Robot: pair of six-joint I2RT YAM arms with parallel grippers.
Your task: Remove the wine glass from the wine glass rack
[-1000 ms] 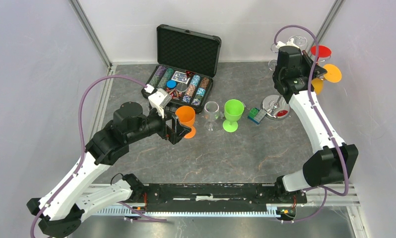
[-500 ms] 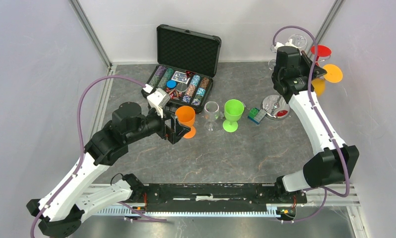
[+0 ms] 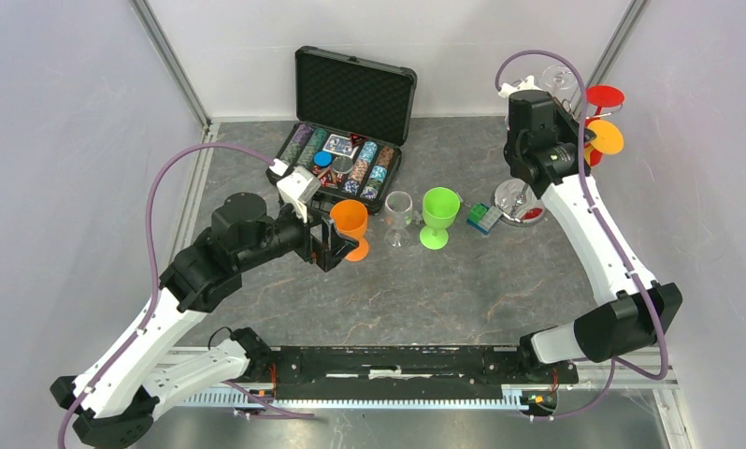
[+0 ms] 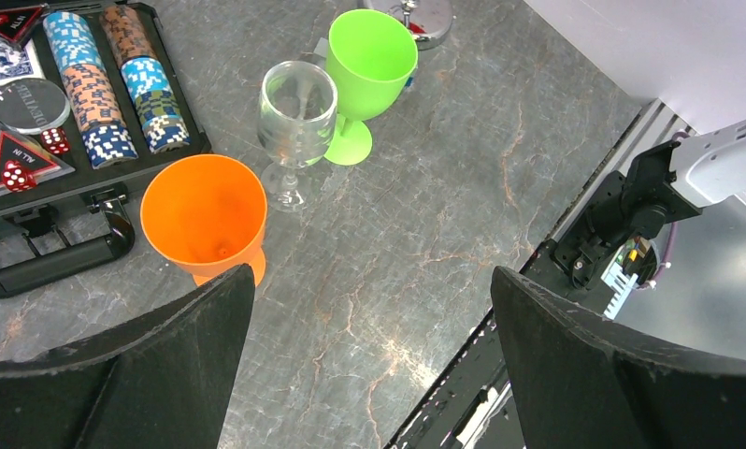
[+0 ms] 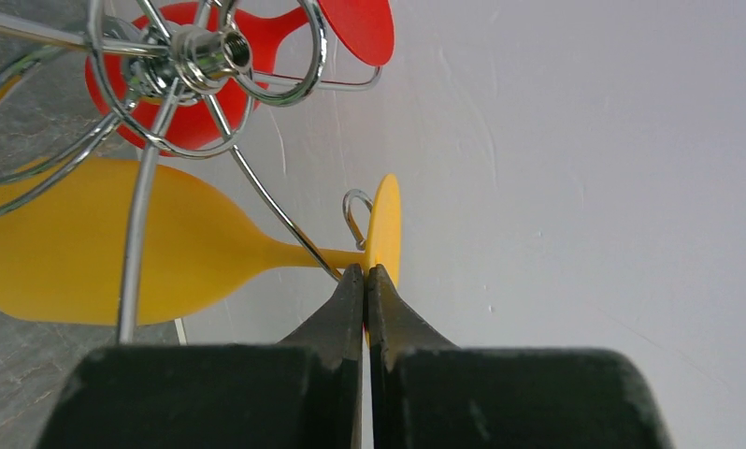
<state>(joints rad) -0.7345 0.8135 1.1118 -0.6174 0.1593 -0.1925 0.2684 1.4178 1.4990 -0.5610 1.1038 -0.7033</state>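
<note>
Grey stone worktop [image 3: 444, 290] carrying an open chip case [image 3: 346, 159], orange goblet [image 3: 350, 223], clear glass [image 3: 399, 213], green goblet [image 3: 438, 213], toy block [image 3: 483, 217], wine glass rack [image 3: 514, 201].

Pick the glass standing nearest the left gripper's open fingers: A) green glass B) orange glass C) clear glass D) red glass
B: in the left wrist view the orange glass stands right by the left gripper, with the clear glass and green glass farther off.
</note>
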